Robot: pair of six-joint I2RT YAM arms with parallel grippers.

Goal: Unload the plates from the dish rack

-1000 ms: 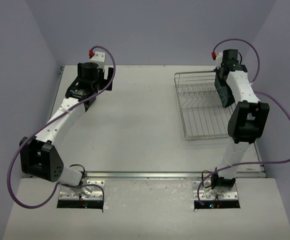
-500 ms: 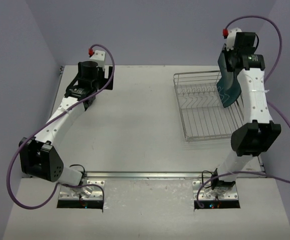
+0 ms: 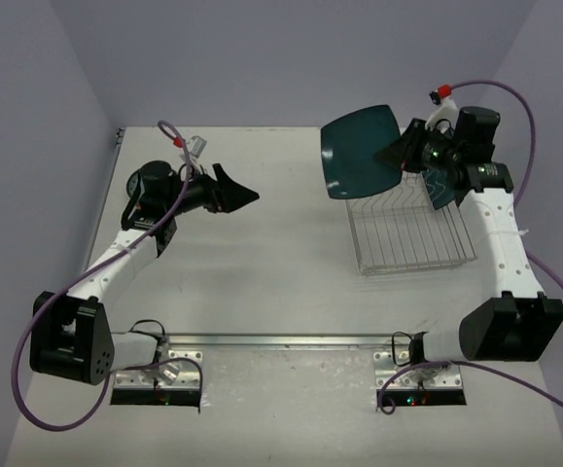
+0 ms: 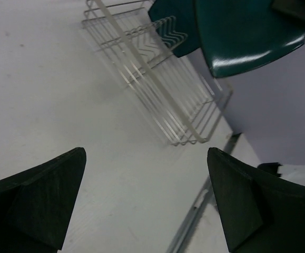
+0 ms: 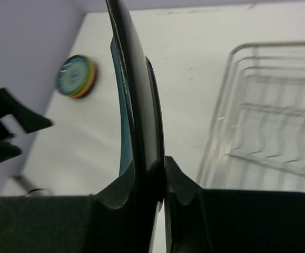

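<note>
- White table (image 3: 281,263) inside plain lavender walls (image 3: 262,58); both arms reach over it from the near edge.
- The dish rack (image 3: 412,268) sits on the right half of the table. No small plates show among its tines. A dark shape by its far right side is too unclear to name.
- The right gripper (image 3: 401,156) is clamped on the rim of the dark-teal plate (image 3: 359,151). In the right wrist view the plate stands edge-on between the two fingers, pinched tight.
- The plate hangs in the air above the rack's far-left corner. It is off the tines, with its broad face turned partly up and left.
- The left gripper (image 3: 234,190) has its jaws spread wide and holds nothing. It points right across the table centre, towards the plate.
- A stack of small plates (image 5: 77,77) lies on the table's far left, visible in the right wrist view and partly in the top view, behind the left arm.
- Key relation: the plate lies right of the left gripper and slightly farther back, well apart from it. The stack is on the left arm's side.
- Judgement: the plate must travel left. Either the right arm makes a long reach or it hands over to the waiting left jaws, which would need the plate's free rim presented edge-first.
</note>
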